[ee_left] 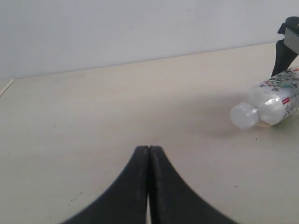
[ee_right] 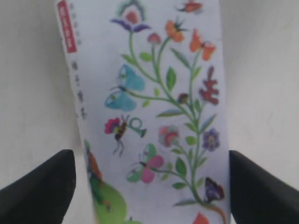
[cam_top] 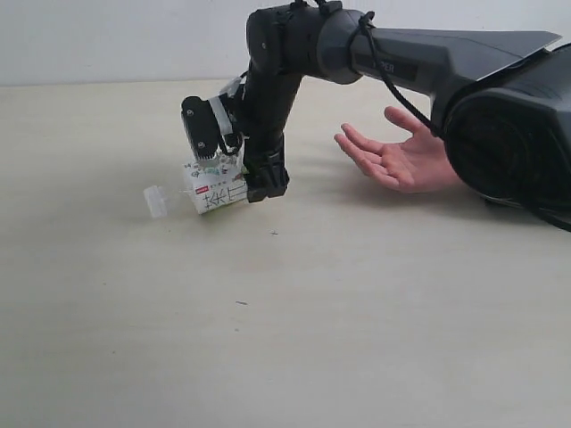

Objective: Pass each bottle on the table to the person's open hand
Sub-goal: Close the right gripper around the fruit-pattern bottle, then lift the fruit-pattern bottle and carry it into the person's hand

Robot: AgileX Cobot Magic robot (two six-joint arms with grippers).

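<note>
The table [cam_top: 357, 339] is a broad, pale beige surface that fills all three views. In the exterior view, you see the right arm [cam_top: 428, 53] enter from the right edge and bend down near the table's middle. The open hand [cam_top: 397, 156] rests on the table just behind and to the right of that arm, palm up with fingers spread.

The bottle [cam_top: 214, 189] lies on its side on the table, left of the hand and apart from it. Its floral label [ee_right: 149, 107] faces up.

The right claw [cam_top: 234, 174] sits directly over the bottle. In the right wrist view its jaws are spread, one on each side of the label. A thin strip of table shows between one finger [ee_right: 42, 186] and the bottle, while the other meets the label's edge.

The left claw [ee_left: 148, 177] is pressed together, holds nothing, and is well apart from the bottle.

The white cap [ee_left: 243, 115] points away from the hand.
</note>
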